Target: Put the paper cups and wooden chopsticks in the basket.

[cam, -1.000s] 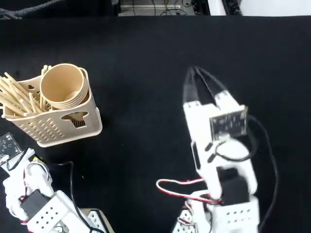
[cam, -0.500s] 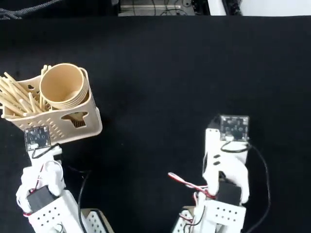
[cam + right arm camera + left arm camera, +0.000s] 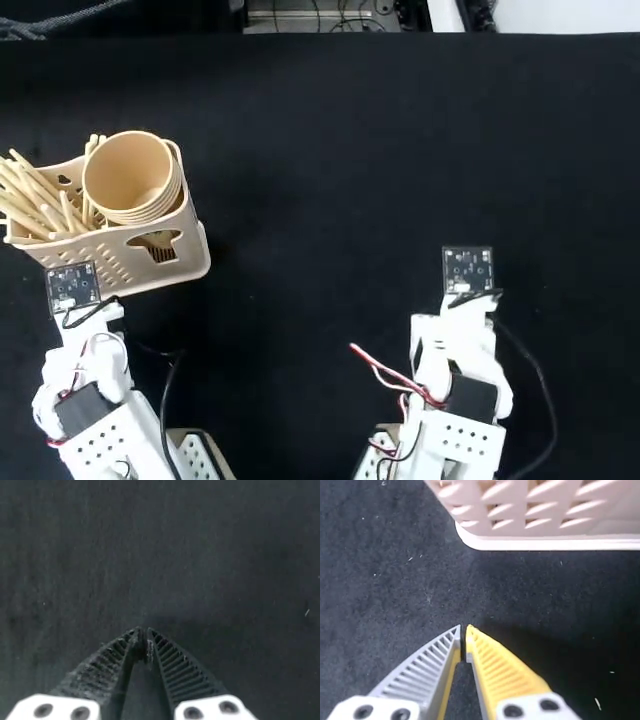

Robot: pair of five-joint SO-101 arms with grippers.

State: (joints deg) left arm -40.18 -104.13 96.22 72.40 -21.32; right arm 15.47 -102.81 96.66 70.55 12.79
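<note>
**Closing check: load in basket, both arms parked**

The paper cups (image 3: 130, 180) stand nested, mouth up, in the basket (image 3: 150, 255) at the left of the desk (image 3: 350, 150). The wooden chopsticks (image 3: 35, 195) lean in the compartment beside them. I judge the load complete; the step in hand is holding clear.

1. The left end effector (image 3: 462, 640) has its tips pressed together, gripping nothing, low over the desk near the basket's foot. I would raise it before any swing, so that it cannot nudge the wall.
2. The right end effector (image 3: 144, 640) is likewise closed and empty, over bare cloth well apart from the basket.

Limits of view:
- In the high view, the frame cuts off the basket's left edge and some chopstick ends.
- I cannot count the nested cups.
- In the left wrist view, the basket's rim and contents are cut off.
</note>
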